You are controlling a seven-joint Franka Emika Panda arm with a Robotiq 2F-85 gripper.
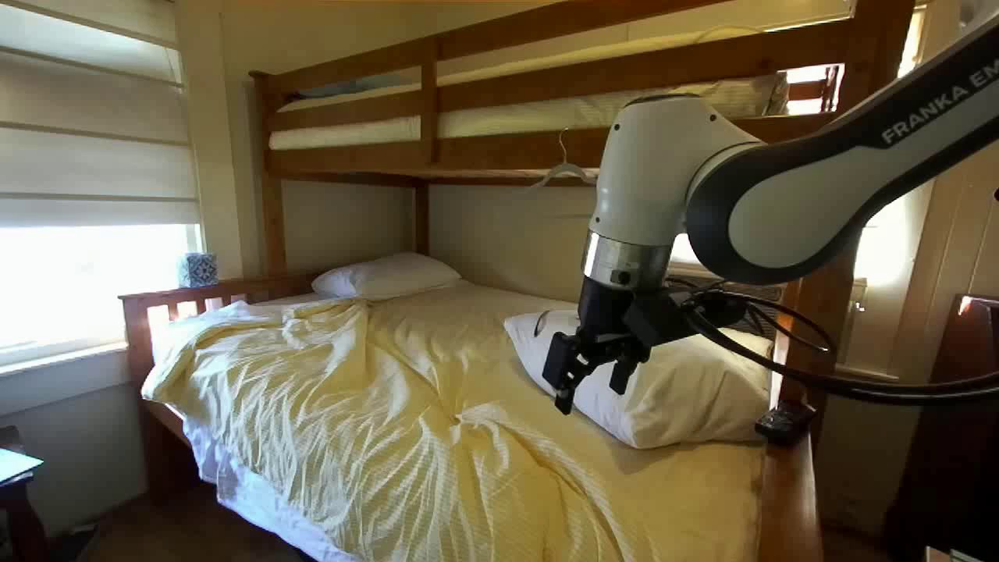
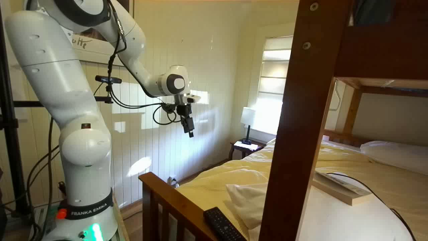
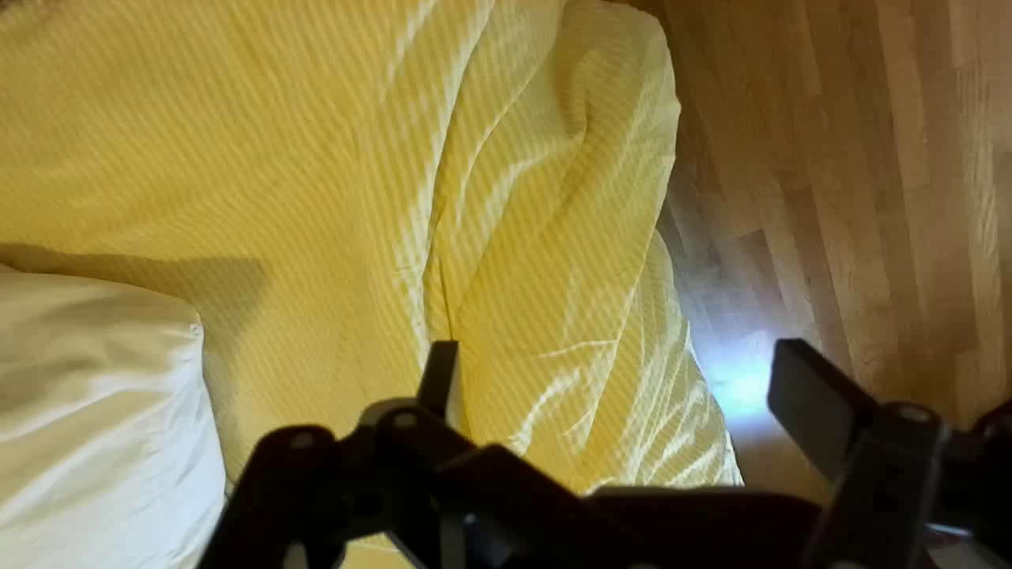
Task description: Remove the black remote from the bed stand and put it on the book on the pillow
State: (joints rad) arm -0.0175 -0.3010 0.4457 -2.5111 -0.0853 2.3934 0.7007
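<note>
The black remote (image 2: 223,224) lies on the wooden rail at the bed's end; it also shows in an exterior view (image 1: 784,421) beside the pillow. The large white pillow (image 1: 687,390) lies on the bed near that rail. Its corner shows at the lower left of the wrist view (image 3: 103,427). The book (image 2: 344,189) lies flat on the pillow (image 2: 334,221), partly behind a bed post. I cannot make out the book in the wrist view. My gripper (image 1: 591,392) is open and empty, pointing down in the air above the bed, away from the remote; it shows in the wrist view (image 3: 617,379).
A thick bunk post (image 2: 301,117) rises beside the pillow. The upper bunk rail (image 1: 507,148) spans above the bed. A dark cable (image 2: 362,184) runs over the book and pillow. A smaller white pillow (image 1: 386,275) lies at the far end. A yellow cover (image 1: 375,437) spreads over the bed.
</note>
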